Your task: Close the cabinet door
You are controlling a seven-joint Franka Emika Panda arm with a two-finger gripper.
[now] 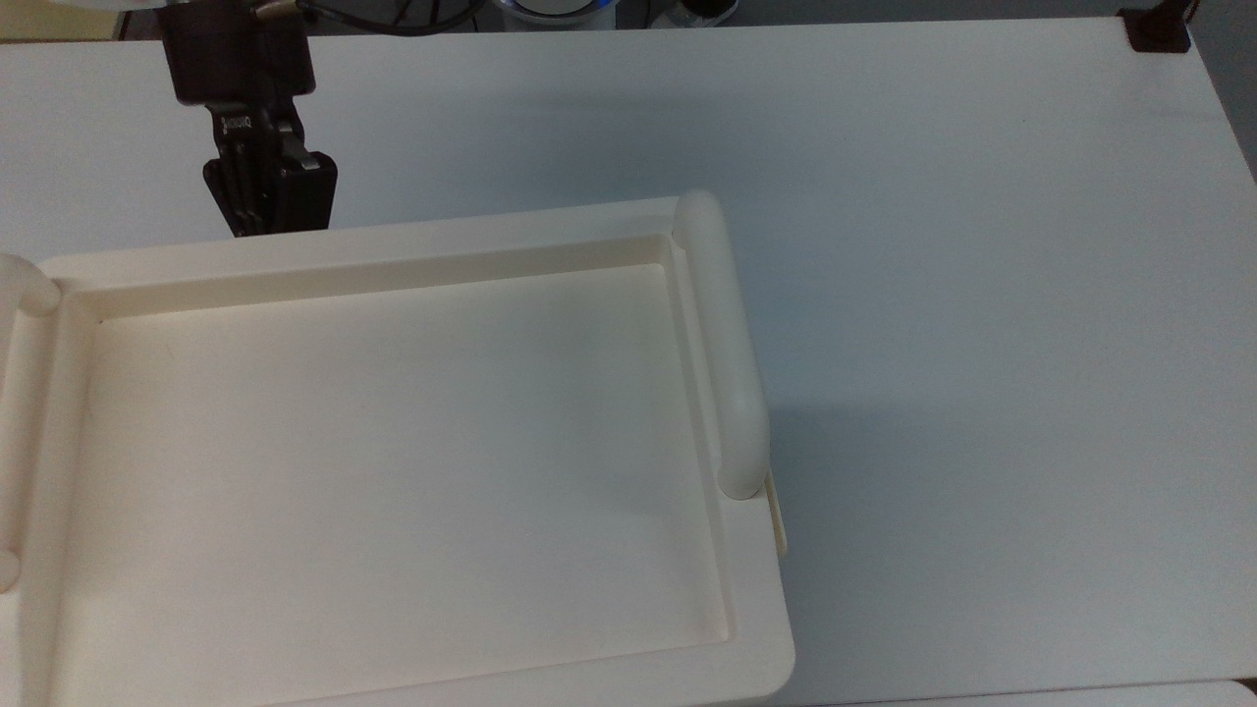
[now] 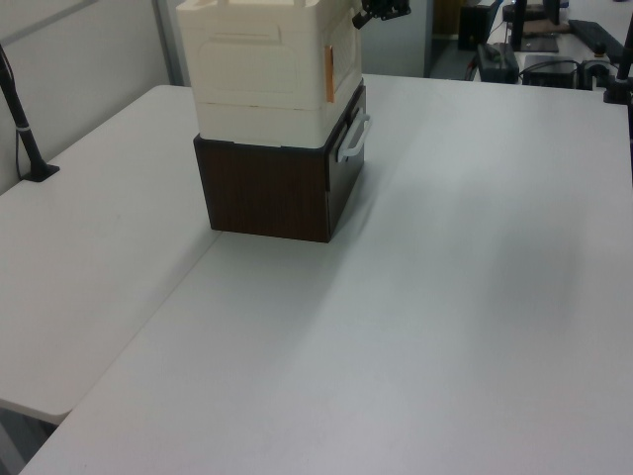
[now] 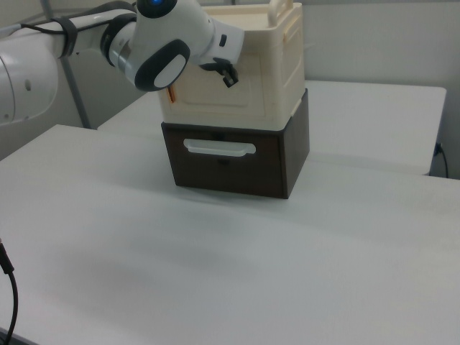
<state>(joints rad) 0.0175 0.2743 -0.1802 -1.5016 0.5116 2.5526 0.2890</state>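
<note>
Standing on dark brown box, cream cabinet (image 2: pixel 259 69), door (image 3: pixel 223 86) flush

- The cabinet (image 1: pixel 412 462) is running off the top view's left and bottom edges.
- In the right view, the arm (image 3: pixel 154 47) is covering part of the cabinet door (image 3: pixel 226 90).
- In the top view, the tool (image 1: pixel 270 201) is dipping behind the cabinet's rim, tips hidden.
</note>
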